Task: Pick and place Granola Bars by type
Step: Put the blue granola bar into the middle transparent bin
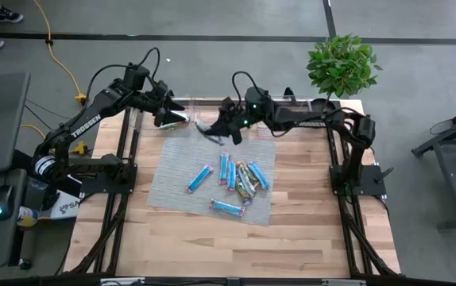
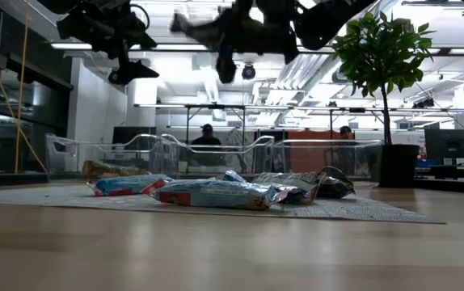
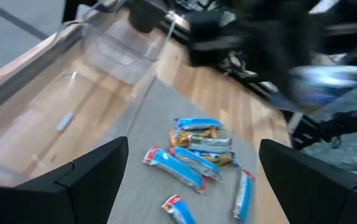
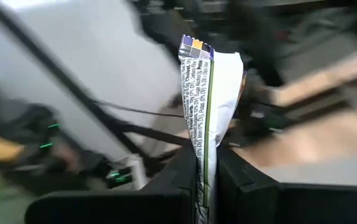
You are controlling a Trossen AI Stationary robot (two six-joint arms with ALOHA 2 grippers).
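Several granola bars [image 1: 236, 179] in shiny wrappers, most of them bright blue, lie loose on a grey mat [image 1: 172, 187] in the middle of the table; the left wrist view shows the bars [image 3: 197, 152] too. My right gripper [image 4: 206, 158] hangs above the mat's far edge [image 1: 217, 131], shut on one bar [image 4: 206, 93] with a white, purple and green wrapper. My left gripper [image 3: 194, 146] stands open and empty above the table's far left [image 1: 171, 119], over a clear bin. My right gripper pinches the bar [image 4: 205, 168] near its middle between its two fingers. The fingers lie about level and reach toward the table's left. The bar sticks out on either side of the fingers, lifted clear of the mat.
Clear plastic bins [image 1: 160, 111] [image 1: 299, 103] line the table's far edge. A potted plant [image 1: 341, 63] stands at the far right corner. The wooden tabletop [image 1: 212, 246] lies bare toward the near edge. Two people sit in the room behind [image 2: 207, 137].
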